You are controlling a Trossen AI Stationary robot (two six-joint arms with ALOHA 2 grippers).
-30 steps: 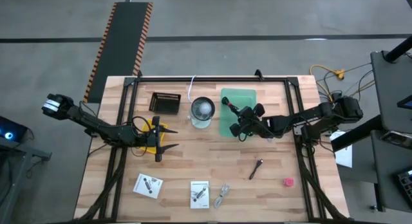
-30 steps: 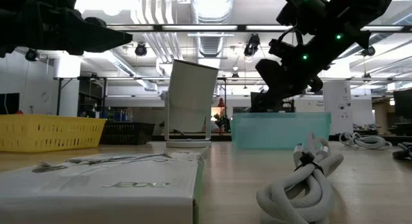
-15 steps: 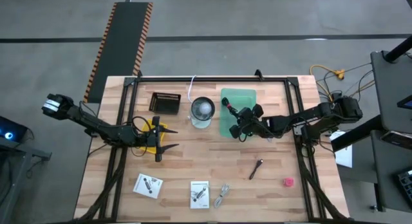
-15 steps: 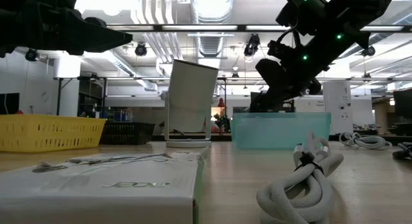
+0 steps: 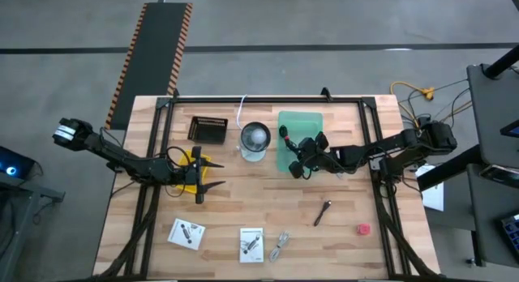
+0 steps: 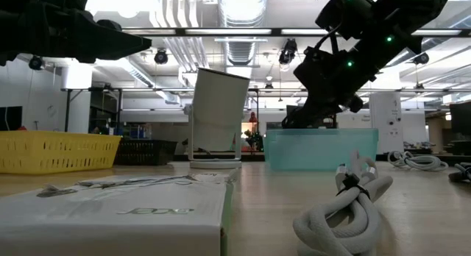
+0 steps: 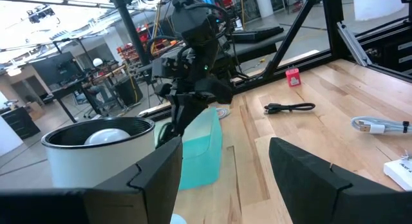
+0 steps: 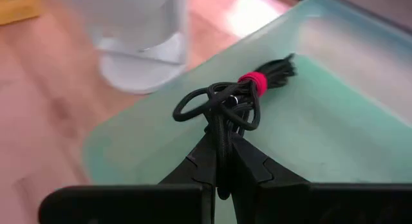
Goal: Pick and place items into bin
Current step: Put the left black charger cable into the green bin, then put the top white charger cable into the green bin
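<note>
The black-and-red coiled cable (image 8: pixel 225 102) hangs in front of my right gripper (image 8: pixel 219 176), which is shut on it over the near-left part of the green bin (image 5: pixel 308 124). In the high view that gripper (image 5: pixel 295 148) points toward the far-left, with the cable (image 5: pixel 285 130) beyond its tips. My left gripper (image 5: pixel 217 174) waits open above the yellow basket (image 5: pixel 188 162). On the near table lie the dark bundled cable (image 5: pixel 323 211), pink-red lump (image 5: pixel 362 229), pale bundled cord (image 5: pixel 280 246) and two white boxes (image 5: pixel 186 233) (image 5: pixel 251 244). My right gripper pinches a strand of the cable (image 8: pixel 219 137) between its two fingers, on the coil's side away from the red band (image 8: pixel 252 79). The coil juts out past the fingertips over the bin's floor. Whether it touches the floor, I cannot tell.
A white lamp (image 5: pixel 255 140) stands just left of the bin, and a black basket (image 5: pixel 208 130) left of that. A black frame (image 5: pixel 243 98) runs round the table. The low view shows the bin's pale wall (image 6: pixel 320 149) and the cord (image 6: pixel 346 204) close by.
My right gripper has moved a little toward the table's near side with the cable, staying shut and over the bin.
</note>
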